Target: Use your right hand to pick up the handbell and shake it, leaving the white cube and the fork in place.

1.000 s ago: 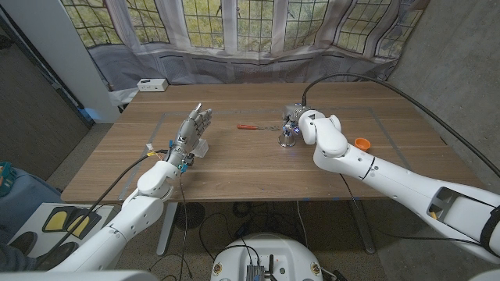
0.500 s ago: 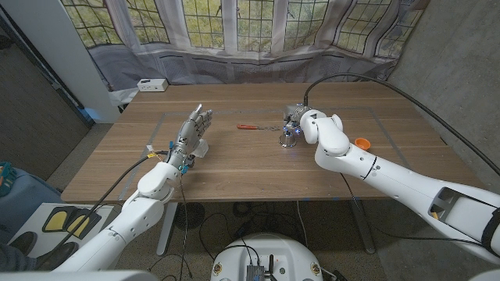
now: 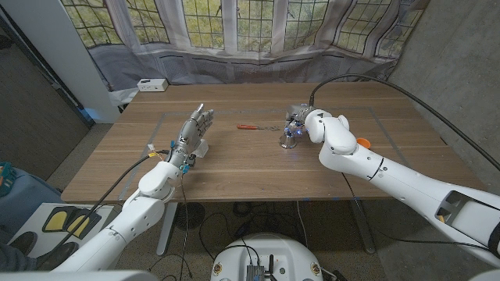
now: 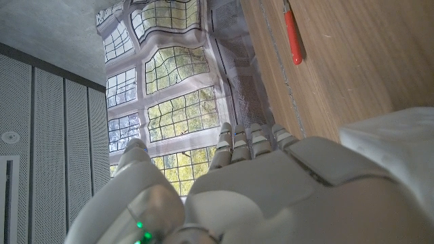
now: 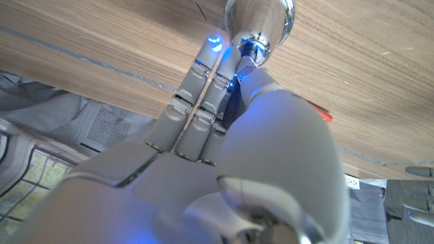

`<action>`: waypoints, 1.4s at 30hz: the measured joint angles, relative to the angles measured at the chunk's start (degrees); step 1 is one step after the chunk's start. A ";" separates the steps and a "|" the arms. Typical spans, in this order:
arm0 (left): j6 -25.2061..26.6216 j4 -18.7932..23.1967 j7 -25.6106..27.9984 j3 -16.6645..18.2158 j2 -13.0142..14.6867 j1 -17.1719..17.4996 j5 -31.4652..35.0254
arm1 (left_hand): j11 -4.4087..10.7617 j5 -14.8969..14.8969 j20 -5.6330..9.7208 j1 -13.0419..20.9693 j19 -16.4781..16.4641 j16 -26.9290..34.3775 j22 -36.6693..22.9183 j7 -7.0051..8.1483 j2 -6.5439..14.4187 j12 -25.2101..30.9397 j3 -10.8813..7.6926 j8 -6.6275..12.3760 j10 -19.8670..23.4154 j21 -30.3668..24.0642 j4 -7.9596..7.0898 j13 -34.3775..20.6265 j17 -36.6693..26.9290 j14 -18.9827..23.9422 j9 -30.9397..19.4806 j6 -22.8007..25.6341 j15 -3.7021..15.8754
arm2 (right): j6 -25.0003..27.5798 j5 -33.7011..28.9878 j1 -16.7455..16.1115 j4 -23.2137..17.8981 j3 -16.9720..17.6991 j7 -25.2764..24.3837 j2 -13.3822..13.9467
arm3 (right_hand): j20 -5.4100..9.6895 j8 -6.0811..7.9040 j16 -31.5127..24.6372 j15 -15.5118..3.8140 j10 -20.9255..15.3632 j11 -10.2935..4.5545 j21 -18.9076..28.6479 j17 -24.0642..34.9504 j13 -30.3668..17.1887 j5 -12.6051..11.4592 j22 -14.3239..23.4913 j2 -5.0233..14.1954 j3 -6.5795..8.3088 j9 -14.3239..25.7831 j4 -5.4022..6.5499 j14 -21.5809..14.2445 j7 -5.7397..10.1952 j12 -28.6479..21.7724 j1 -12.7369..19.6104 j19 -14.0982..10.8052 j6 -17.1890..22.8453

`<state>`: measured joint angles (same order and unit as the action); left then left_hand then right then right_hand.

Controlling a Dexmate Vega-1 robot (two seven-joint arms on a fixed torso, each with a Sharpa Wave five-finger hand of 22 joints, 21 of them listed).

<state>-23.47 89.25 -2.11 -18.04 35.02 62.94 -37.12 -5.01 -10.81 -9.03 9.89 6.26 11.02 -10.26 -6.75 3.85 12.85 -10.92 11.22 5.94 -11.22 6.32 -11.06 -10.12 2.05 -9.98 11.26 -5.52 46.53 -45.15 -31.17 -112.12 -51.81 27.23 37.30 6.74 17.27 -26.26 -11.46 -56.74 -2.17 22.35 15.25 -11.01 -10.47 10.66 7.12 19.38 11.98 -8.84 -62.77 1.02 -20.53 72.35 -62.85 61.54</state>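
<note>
The silver handbell stands on the wooden table right of centre. My right hand is on it from above. Its fingers lie along the dark handle down to the shiny bell, with the thumb on the other side, so it grips the handle. The fork, with its red handle, lies just left of the bell. The white cube sits by my left hand, which is held above the table with fingers apart and upright, holding nothing. The cube also shows beside that hand.
A small orange object lies on the table right of my right arm. A white box sits at the far left corner. A curtained window runs behind the table. A black cable arcs over the right arm.
My right forearm has shifted slightly to the right while the hand stays on the bell. The bell, fork, cube and left hand have not moved.
</note>
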 measured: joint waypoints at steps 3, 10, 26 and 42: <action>0.09 -0.16 -0.18 -0.16 -0.07 -0.26 0.01 | 0.00 0.00 0.00 0.00 0.00 0.00 0.00 0.00 0.00 -0.31 0.00 0.00 0.00 0.00 0.00 0.00 0.00 0.00 0.00 0.00 0.00 | 0.39 1.19 -0.36 -0.77 0.54 -0.92 0.46 | 0.00 -0.01 0.05 0.00 -0.07 -0.07 0.00 0.28 0.00 -0.16 0.00 0.05 -0.01 0.00 -0.01 0.00 -0.14 0.09 -0.05 0.00 -0.14; 0.15 -0.57 -0.66 -0.41 -0.16 -0.68 0.01 | 0.00 0.00 0.00 0.00 0.00 0.00 0.00 -0.11 0.00 -0.38 0.00 0.00 0.00 0.00 0.00 0.00 0.00 0.00 0.00 0.11 0.00 | 1.36 2.83 -0.74 -2.92 0.93 -2.43 1.62 | 0.00 -0.46 0.05 0.01 -0.07 -0.07 0.48 0.70 -0.01 -0.16 0.00 0.43 -0.01 0.00 0.32 0.00 -0.22 0.52 -0.45 0.00 -0.24; 0.15 -1.47 -1.66 -0.70 -0.33 -1.49 -0.28 | 0.00 0.00 0.00 0.00 0.00 0.00 0.00 -0.11 0.00 -0.37 0.00 0.01 0.00 0.00 0.00 0.00 -0.01 0.00 0.00 0.10 0.00 | 4.44 5.81 -0.75 -8.69 1.25 -4.47 4.23 | 0.00 -0.96 0.48 0.11 -0.06 -0.06 0.75 1.31 -0.05 -0.16 0.01 0.43 -0.01 0.01 0.31 -0.08 -0.21 0.90 -1.20 0.01 -0.24; -0.02 -2.25 -2.64 -1.00 -0.47 -2.31 -0.49 | 0.00 0.00 0.21 0.00 0.21 0.00 0.00 -0.11 0.00 -0.37 0.00 0.01 0.00 0.00 0.00 0.01 -0.01 0.00 0.00 0.10 0.00 | 5.76 9.60 -2.08 -14.80 4.39 -7.58 7.19 | 0.00 -1.39 0.87 -0.30 -0.20 -0.19 1.17 1.49 -0.13 -0.13 0.01 0.26 -0.02 0.02 0.31 -0.91 -0.20 1.47 -1.35 0.23 -0.24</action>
<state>-23.50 87.00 -4.75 -19.04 34.55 60.63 -37.62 -5.01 -10.81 -8.82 9.89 6.47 11.02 -10.26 -6.86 3.85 12.49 -10.92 11.23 5.94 -11.22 6.32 -11.05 -10.14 2.05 -9.98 11.36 -5.52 52.29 -35.56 -33.24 -126.92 -47.42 19.65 44.49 6.74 15.88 -25.39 -11.76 -56.95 -2.37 23.52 16.74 -11.15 -10.60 10.67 7.38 19.36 12.00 -8.53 -63.68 0.82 -19.06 71.00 -62.62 61.30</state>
